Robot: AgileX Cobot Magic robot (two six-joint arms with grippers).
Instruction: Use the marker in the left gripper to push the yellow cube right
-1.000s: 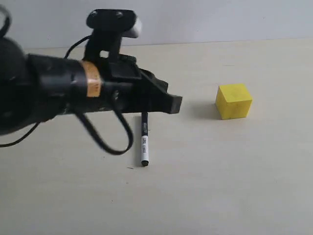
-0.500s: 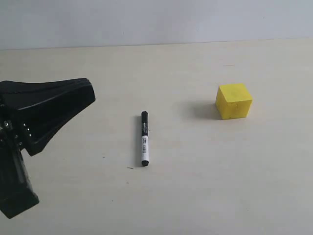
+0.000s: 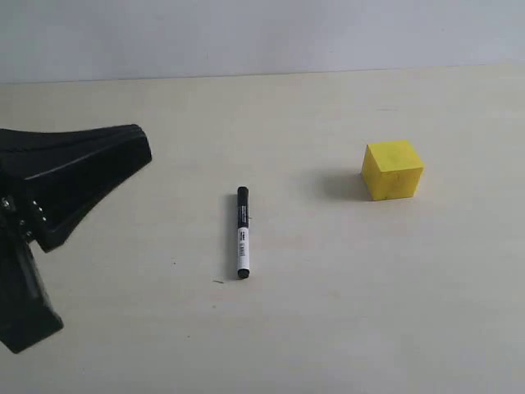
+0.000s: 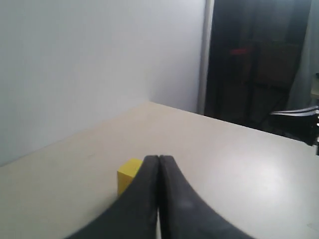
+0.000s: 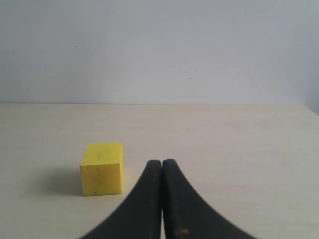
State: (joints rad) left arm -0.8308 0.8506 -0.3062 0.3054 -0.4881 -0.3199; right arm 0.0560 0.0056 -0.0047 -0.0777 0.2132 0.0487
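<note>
marker [image 3: 242,234] lies flat on the pale table [image 3: 369,320], not held; long axis runs near-to-far in the exterior view, almost straight; its longer black capped end points away toward the back wall, its short black end toward the camera, with the white labelled barrel between them; yellow cube [image 3: 392,170] sits well to the marker's right and a little farther back, apart from it; left gripper [image 3: 141,149] is at the left edge of that view, well apart from the marker, tip aimed right; the marker lies between it and the cube; left wrist view: fingers [image 4: 144,199] pressed together with nothing between them, cube partly hidden behind them; right gripper [image 5: 162,162] likewise closed and empty, cube beyond its tips, off to one side
</note>
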